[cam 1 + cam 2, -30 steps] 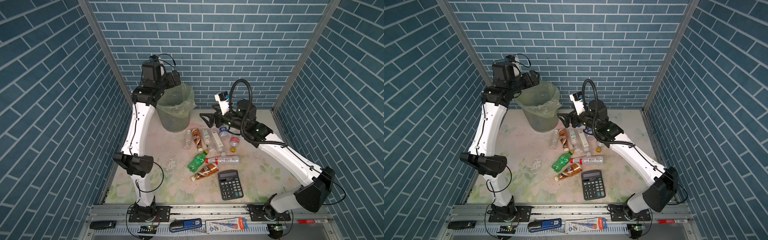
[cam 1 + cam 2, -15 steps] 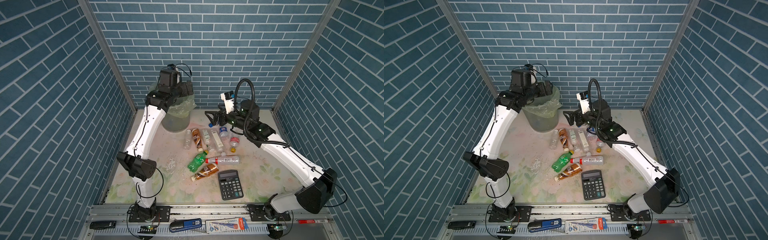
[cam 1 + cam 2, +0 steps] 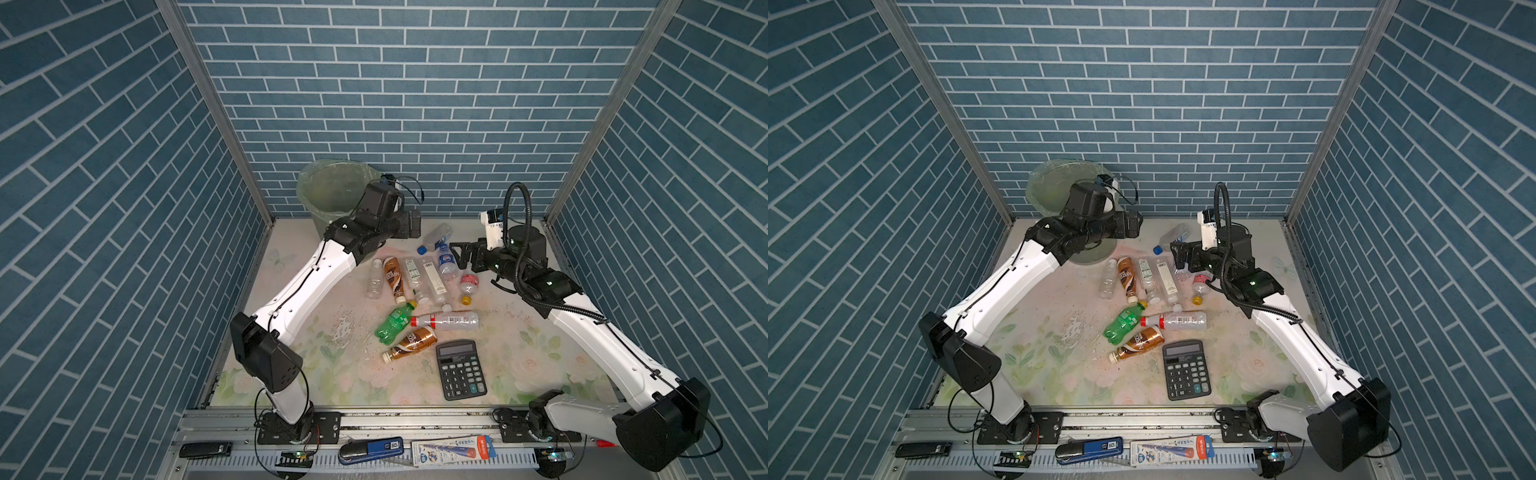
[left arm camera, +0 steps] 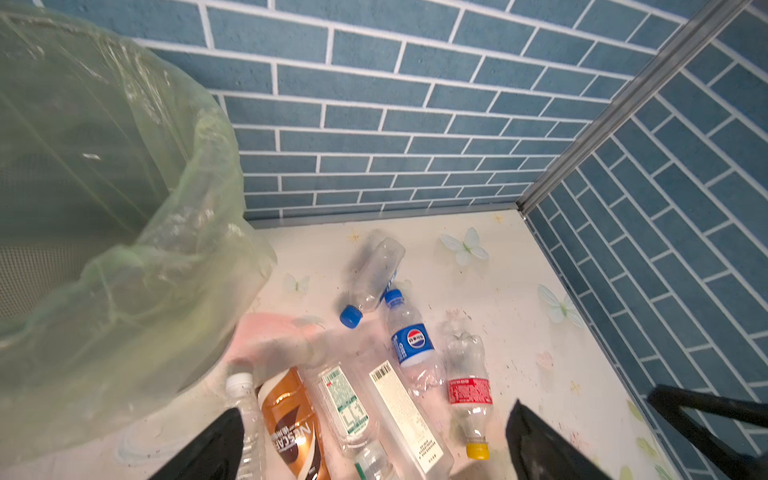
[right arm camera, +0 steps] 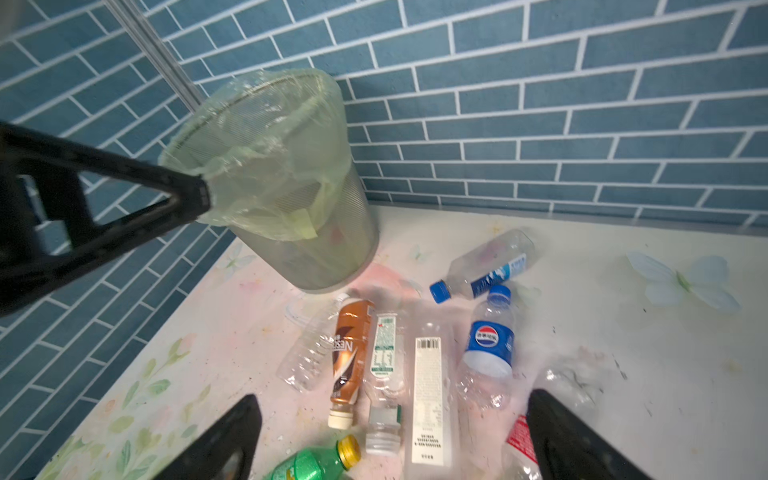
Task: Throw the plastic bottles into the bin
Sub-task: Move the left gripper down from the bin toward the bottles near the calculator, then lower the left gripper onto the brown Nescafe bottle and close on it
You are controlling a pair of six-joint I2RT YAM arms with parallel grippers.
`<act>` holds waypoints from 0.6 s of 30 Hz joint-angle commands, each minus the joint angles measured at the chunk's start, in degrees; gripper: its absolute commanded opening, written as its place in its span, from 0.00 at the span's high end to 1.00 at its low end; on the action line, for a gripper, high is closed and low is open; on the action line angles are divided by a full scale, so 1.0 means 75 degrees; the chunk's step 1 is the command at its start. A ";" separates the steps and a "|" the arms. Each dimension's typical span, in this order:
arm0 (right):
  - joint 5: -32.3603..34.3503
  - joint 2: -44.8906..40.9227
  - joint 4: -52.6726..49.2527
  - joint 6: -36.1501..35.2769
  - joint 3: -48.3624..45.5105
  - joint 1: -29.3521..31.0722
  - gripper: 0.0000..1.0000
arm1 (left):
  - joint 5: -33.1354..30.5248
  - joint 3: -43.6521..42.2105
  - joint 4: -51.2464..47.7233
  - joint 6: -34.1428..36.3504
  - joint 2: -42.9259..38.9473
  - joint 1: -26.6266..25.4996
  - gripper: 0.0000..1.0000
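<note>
Several plastic bottles lie on the table: a row with a brown one [image 3: 392, 276], a blue-labelled one [image 3: 446, 259] and a red-labelled one [image 3: 468, 284], and nearer the front a green one [image 3: 392, 324]. The bin [image 3: 332, 187] stands at the back left, lined with a pale green bag [image 4: 124, 208]. My left gripper [image 3: 415, 224] hangs open and empty just right of the bin, above the row [image 4: 374, 449]. Facing it from the right, my right gripper [image 3: 459, 254] is open and empty over the same bottles [image 5: 395, 444].
A black calculator [image 3: 460, 369] lies near the table's front edge, right of a second brown bottle [image 3: 413, 343]. Brick walls close the table at the back and on both sides. The two grippers are close together above the bottle row.
My left arm has swung from beside the bin's rim rightward and down to the bottle row. The right gripper drew back slightly to the right. Both stayed open.
</note>
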 commanded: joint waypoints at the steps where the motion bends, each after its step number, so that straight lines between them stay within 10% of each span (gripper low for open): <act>1: 0.0231 -0.0351 -0.0339 0.0187 -0.0605 -0.0047 0.01 | 0.0143 -0.0891 0.0484 -0.0278 -0.0604 -0.0261 0.01; 18: -0.0156 -0.0611 -0.2308 0.0887 -0.0546 -0.0711 0.01 | 0.1559 -0.4009 -0.0796 0.1328 -0.1547 -0.1863 0.01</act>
